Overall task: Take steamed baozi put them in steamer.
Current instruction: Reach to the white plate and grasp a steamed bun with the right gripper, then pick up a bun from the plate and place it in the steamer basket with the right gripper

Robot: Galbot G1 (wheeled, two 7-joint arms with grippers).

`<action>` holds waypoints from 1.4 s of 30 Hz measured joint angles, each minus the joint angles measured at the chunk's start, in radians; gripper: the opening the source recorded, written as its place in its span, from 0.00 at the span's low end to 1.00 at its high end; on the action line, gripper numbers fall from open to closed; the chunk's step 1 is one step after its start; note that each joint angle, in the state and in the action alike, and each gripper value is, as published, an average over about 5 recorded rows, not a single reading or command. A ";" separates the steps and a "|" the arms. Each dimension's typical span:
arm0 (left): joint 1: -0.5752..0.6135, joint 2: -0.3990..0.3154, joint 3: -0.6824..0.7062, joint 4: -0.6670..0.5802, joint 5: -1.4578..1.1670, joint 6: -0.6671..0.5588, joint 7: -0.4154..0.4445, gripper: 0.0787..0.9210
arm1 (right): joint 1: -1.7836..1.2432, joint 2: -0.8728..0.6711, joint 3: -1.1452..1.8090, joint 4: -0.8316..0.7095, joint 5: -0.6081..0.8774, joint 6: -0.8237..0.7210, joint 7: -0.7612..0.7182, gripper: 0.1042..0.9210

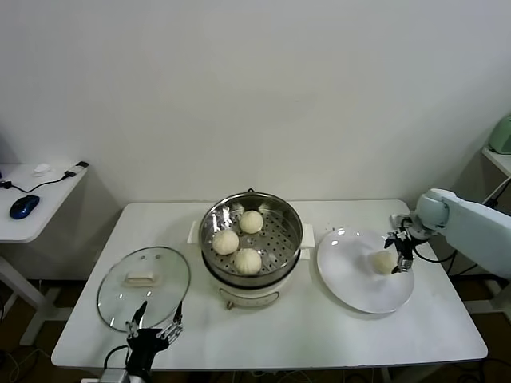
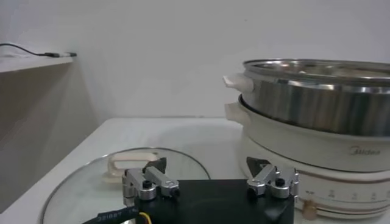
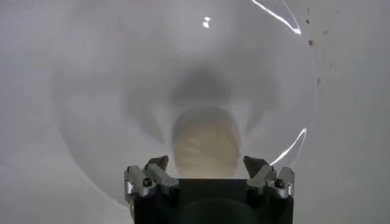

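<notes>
The steel steamer (image 1: 279,214) on its white base stands at the table's middle and holds three cream-white baozi (image 1: 247,260) on its perforated tray. It also shows in the left wrist view (image 2: 317,109). A fourth baozi (image 1: 384,261) lies on the white plate (image 1: 351,279) to the right. My right gripper (image 1: 402,250) is open, right at that bun. In the right wrist view the bun (image 3: 204,146) sits between the spread fingers of my right gripper (image 3: 206,165), which stand clear of it. My left gripper (image 1: 153,321) is open and empty at the table's front left.
The glass lid (image 1: 144,287) with a white handle lies left of the steamer, just behind my left gripper; it also shows in the left wrist view (image 2: 91,189). A side desk (image 1: 32,203) with a blue mouse stands far left.
</notes>
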 measured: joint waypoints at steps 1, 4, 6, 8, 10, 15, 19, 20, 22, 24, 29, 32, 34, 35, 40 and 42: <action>0.000 0.000 0.001 0.000 0.000 0.000 0.000 0.88 | -0.004 0.003 0.005 -0.004 -0.003 -0.001 0.001 0.86; -0.001 -0.001 0.001 0.000 0.000 0.001 0.000 0.88 | -0.011 0.007 0.018 -0.010 -0.009 -0.002 0.002 0.80; -0.001 -0.001 0.001 0.000 0.001 0.001 -0.001 0.88 | -0.014 0.007 0.026 -0.011 -0.010 -0.002 0.002 0.75; -0.002 -0.002 0.000 0.000 0.002 0.002 -0.004 0.88 | -0.016 0.004 0.033 -0.009 -0.008 -0.002 0.000 0.72; -0.002 -0.003 0.001 0.000 0.003 0.003 -0.006 0.88 | -0.014 -0.001 0.037 -0.004 -0.004 -0.001 -0.004 0.71; -0.002 -0.004 0.003 -0.006 0.005 0.007 -0.007 0.88 | 0.019 -0.020 0.020 0.020 0.017 0.009 -0.022 0.70; -0.002 -0.005 0.007 -0.014 0.008 0.011 -0.006 0.88 | 0.105 -0.027 -0.039 0.053 0.070 0.010 -0.038 0.69; -0.002 -0.005 0.009 -0.016 0.009 0.012 -0.006 0.88 | 0.137 -0.026 -0.061 0.063 0.090 0.009 -0.042 0.69; -0.002 -0.004 0.012 -0.018 0.011 0.012 -0.005 0.88 | 0.214 -0.020 -0.113 0.089 0.138 0.004 -0.049 0.69; -0.003 -0.002 0.014 -0.020 0.012 0.013 -0.005 0.88 | 0.304 -0.007 -0.172 0.121 0.196 -0.003 -0.055 0.69; -0.004 0.001 0.020 -0.020 0.014 0.015 -0.007 0.88 | 0.542 0.051 -0.306 0.237 0.375 -0.043 -0.052 0.69; -0.008 0.002 0.026 -0.021 0.015 0.017 -0.008 0.88 | 0.650 0.094 -0.356 0.325 0.486 -0.083 -0.030 0.69; -0.009 0.002 0.029 -0.022 0.015 0.019 -0.009 0.88 | 0.697 0.121 -0.376 0.384 0.551 -0.113 -0.006 0.69; -0.009 0.002 0.031 -0.022 0.015 0.019 -0.009 0.88 | 0.714 0.134 -0.384 0.412 0.580 -0.129 0.008 0.69; -0.009 0.003 0.032 -0.023 0.015 0.022 -0.009 0.88 | 0.738 0.192 -0.412 0.513 0.678 -0.200 0.085 0.69; -0.009 0.005 0.030 -0.022 0.015 0.023 -0.010 0.88 | 0.726 0.212 -0.421 0.535 0.698 -0.224 0.115 0.69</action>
